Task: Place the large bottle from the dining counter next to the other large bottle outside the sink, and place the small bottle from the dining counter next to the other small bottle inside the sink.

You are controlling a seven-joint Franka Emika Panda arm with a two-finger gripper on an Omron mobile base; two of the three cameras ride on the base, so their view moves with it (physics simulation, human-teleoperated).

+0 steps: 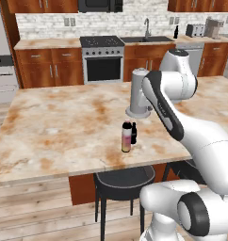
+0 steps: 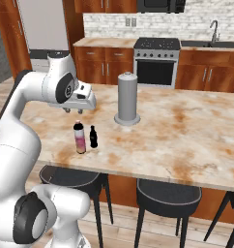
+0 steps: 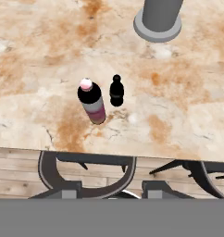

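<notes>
On the marble desk (image 1: 54, 127) in front of me stand two bottles, side by side and upright near its front edge: one large bottle (image 1: 126, 137), pink above and yellowish below with a pinkish-white cap, and one small bottle (image 1: 134, 133), black and narrow-necked, just beside it and about half its height. One grey cylinder on a round foot (image 1: 138, 93) stands behind them, further in on the desk. At the back wall there is one sink (image 1: 147, 39) with a steel gooseneck tap, and to its right on the far counter stands one black bottle (image 1: 176, 32), outside the basin. Three dark stools (image 2: 167, 193) sit under the desk's front edge. My claw (image 2: 68, 110) hangs above the desk, higher than and in front of the two bottles, touching nothing and holding nothing; its fingertips are barely visible, so I cannot tell how far apart they stand
</notes>
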